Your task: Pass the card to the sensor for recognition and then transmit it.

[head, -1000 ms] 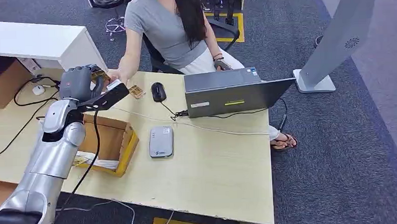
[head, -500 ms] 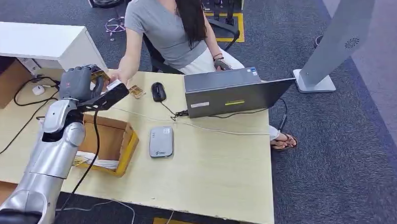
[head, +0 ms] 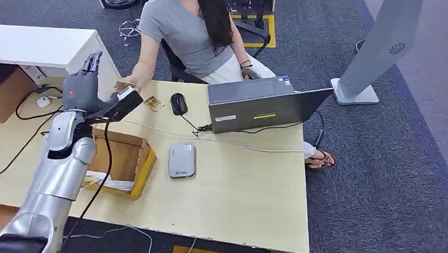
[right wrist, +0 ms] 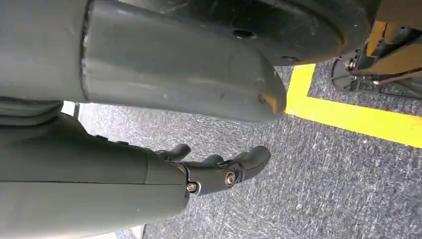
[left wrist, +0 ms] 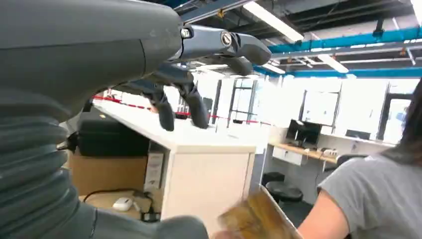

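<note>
Left hand (head: pixel 81 86) is raised over the far left of the table (head: pixel 241 188), fingers spread and holding nothing; the left wrist view shows the fingers (left wrist: pixel 199 107) splayed in the air. Right hand (right wrist: pixel 219 169) hangs over grey carpet, fingers loosely extended, nothing in them. Seated behind the table, a person (head: pixel 187 32) reaches toward the left hand and holds the card (head: pixel 123 84) just beside it. On the table lie a laptop (head: pixel 263 105), a cardboard box (head: pixel 124 161), the grey sensor (head: pixel 182 160) and a mouse (head: pixel 179 103).
</note>
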Tool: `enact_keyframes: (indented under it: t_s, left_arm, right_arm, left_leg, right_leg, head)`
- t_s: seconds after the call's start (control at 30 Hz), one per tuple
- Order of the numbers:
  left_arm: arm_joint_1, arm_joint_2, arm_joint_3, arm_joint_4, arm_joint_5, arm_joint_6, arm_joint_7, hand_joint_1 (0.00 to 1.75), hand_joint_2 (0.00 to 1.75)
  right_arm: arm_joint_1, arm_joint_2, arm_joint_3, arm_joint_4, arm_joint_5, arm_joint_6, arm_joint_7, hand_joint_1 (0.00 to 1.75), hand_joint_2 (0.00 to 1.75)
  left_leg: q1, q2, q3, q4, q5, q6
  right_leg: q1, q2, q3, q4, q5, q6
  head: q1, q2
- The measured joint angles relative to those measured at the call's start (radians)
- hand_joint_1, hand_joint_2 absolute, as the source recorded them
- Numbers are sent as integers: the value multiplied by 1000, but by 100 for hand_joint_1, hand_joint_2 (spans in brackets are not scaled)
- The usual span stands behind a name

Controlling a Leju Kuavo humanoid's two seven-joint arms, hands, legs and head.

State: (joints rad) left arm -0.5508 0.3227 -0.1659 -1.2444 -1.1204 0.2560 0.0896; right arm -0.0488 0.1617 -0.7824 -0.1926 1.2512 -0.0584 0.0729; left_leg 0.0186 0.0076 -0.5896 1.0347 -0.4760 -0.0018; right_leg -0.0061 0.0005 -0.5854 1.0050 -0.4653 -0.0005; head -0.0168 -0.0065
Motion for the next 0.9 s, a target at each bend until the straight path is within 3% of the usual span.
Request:
enact_keyframes:
  t_s: [0.1,0.27,0.43,0.53,0.57,0.63,0.7,0.77,0.9]
  left_arm:
    - [56,0,0,-47,-5,18,-11,0,175]
    - [247,-2,0,-202,-18,116,-40,0,175]
    - [365,-5,3,-302,-8,169,-81,0,175]
    - [480,-19,21,-391,60,296,-180,0,175]
    - [541,-28,31,-442,115,359,-236,0,175]
    - [668,-55,65,-540,276,418,-383,0,175]
    - [785,-92,116,-636,473,428,-537,0,175]
    - [860,-128,175,-707,584,398,-634,0,175]
    - [924,-193,269,-780,599,340,-677,0,175]
  right_arm:
    - [0,0,0,0,-1,-3,0,0,0]
    - [4,1,0,0,-4,-7,-10,0,0]
    - [4,1,-3,0,-11,-10,-11,0,0]
    - [7,1,-13,0,-24,-18,-16,0,0]
    - [9,3,-19,0,-27,-21,-16,0,0]
    - [15,4,-29,0,-35,-24,-15,0,0]
    - [21,4,-41,0,-44,-27,-16,0,0]
    - [24,6,-52,0,-45,-28,-18,0,0]
    - [22,6,-62,0,-44,-28,-18,0,0]
  left_leg:
    - [0,0,0,0,0,0]
    - [0,1,0,0,-3,0]
    - [0,0,0,0,-4,0]
    - [0,2,1,-1,-5,0]
    - [0,5,1,-1,-6,1]
    - [0,7,3,-1,-9,0]
    - [0,6,3,-1,-10,2]
    - [0,4,2,-1,-12,4]
    - [0,0,3,-1,-12,4]
  right_leg:
    - [0,0,0,0,0,0]
    - [0,1,0,0,-2,1]
    - [0,1,1,0,-3,2]
    - [0,3,1,0,-3,1]
    - [0,5,1,0,-3,1]
    - [0,7,1,0,-6,1]
    - [0,6,2,-1,-8,3]
    - [0,3,2,-1,-9,4]
    - [0,-1,5,-1,-11,4]
  head:
    - [0,0]
    - [0,0]
    - [0,0]
    - [0,0]
    - [0,0]
    - [0,0]
    - [0,0]
    - [0,0]
    - [0,0]
